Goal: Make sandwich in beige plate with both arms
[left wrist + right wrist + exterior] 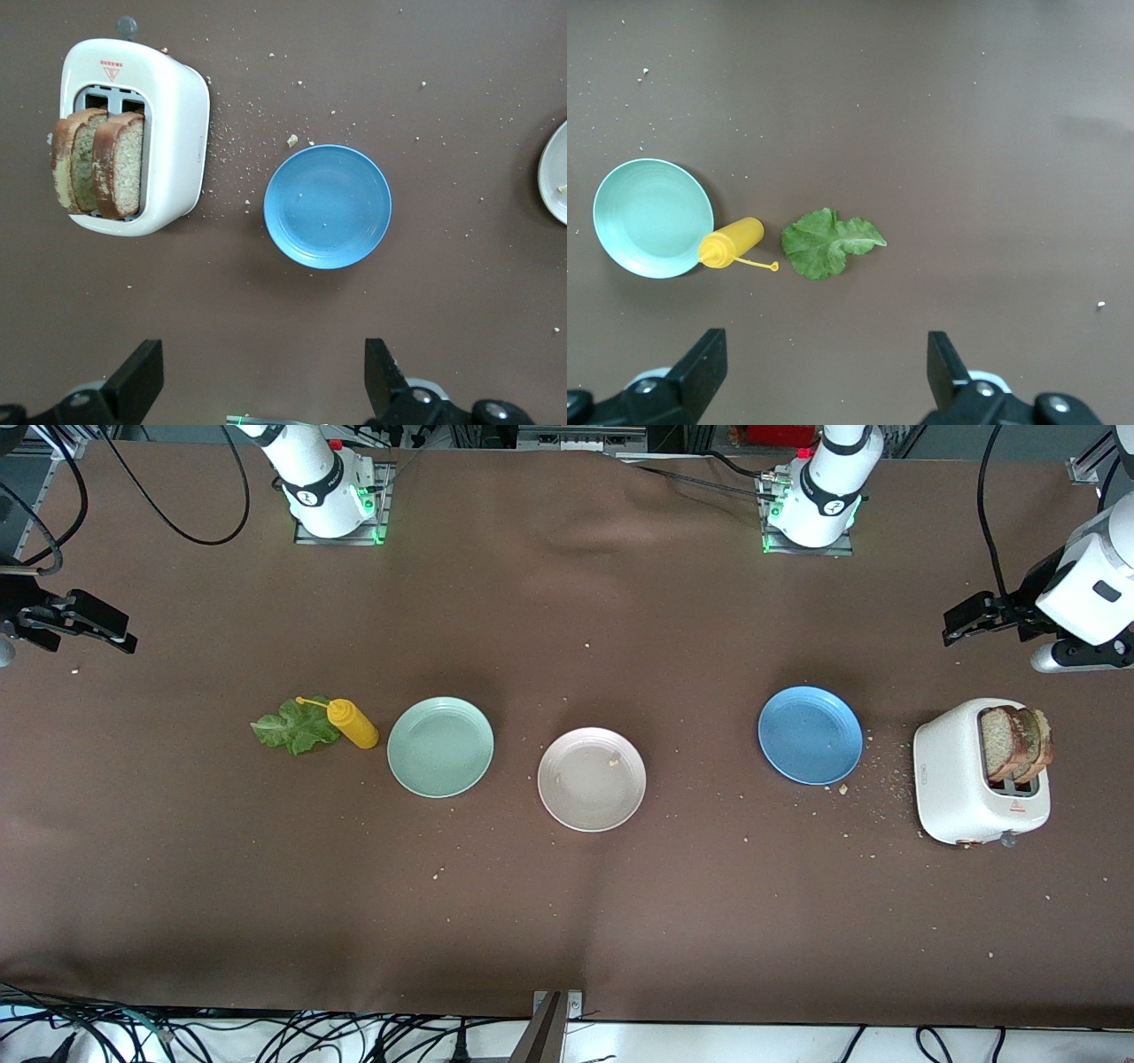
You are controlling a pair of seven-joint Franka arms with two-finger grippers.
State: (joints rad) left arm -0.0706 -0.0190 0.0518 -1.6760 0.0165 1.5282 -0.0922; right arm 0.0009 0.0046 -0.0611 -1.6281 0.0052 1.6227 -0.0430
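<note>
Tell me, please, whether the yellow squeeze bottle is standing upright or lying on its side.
Lying on its side. The yellow squeeze bottle shows its full length on the table, between the lettuce leaf and the mint green plate, its thin tip pointing toward the leaf.

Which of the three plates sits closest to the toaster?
The blue plate, right beside the toaster. The beige plate sits mid-table, and the mint green plate lies nearer the lettuce.

The brown table (567, 921) carries 3 plates (592, 779), toaster (952, 788), lettuce (292, 728), mustard bottle (353, 723), crumbs (877, 775).
</note>
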